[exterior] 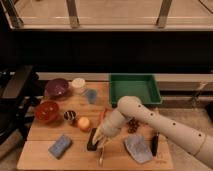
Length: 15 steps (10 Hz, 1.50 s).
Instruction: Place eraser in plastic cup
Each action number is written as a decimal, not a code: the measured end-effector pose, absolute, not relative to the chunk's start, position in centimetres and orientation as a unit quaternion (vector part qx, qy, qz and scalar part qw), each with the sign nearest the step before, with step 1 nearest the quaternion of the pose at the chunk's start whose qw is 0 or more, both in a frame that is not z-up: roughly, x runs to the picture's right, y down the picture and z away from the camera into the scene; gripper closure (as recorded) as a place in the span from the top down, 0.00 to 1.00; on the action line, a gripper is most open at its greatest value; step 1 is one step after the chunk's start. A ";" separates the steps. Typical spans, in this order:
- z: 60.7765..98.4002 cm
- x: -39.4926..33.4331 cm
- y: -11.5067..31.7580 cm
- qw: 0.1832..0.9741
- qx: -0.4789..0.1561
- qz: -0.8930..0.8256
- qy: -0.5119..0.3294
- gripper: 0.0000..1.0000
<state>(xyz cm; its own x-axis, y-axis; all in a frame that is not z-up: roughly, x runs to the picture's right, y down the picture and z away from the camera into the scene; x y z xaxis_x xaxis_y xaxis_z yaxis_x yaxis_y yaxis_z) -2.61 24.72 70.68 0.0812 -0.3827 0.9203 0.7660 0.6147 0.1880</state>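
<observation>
Two bowls: purple bowl (56,87), red bowl (46,111). Two cups: plastic cup (91,95), dark metal cup (69,116). One each: white container (78,84), eraser (92,140), sponge (60,146), green tray (150,90), orange (84,123). One gripper (102,140), low over the table (75,159), just beside the eraser.

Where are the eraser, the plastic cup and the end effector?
eraser (91,140), camera view, middle of its black top.
plastic cup (91,95), camera view, its side wall.
end effector (101,142), camera view, its tip, right beside the eraser.
</observation>
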 end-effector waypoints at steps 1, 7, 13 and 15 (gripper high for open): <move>70.9 -1.0 23.2 0.732 -0.164 -0.381 -0.541 0.00; 72.2 4.1 13.9 0.803 -0.081 -0.306 -0.505 0.00; 72.5 4.1 11.7 0.808 -0.070 -0.299 -0.504 0.00; 72.5 4.1 11.5 0.809 -0.067 -0.299 -0.502 0.00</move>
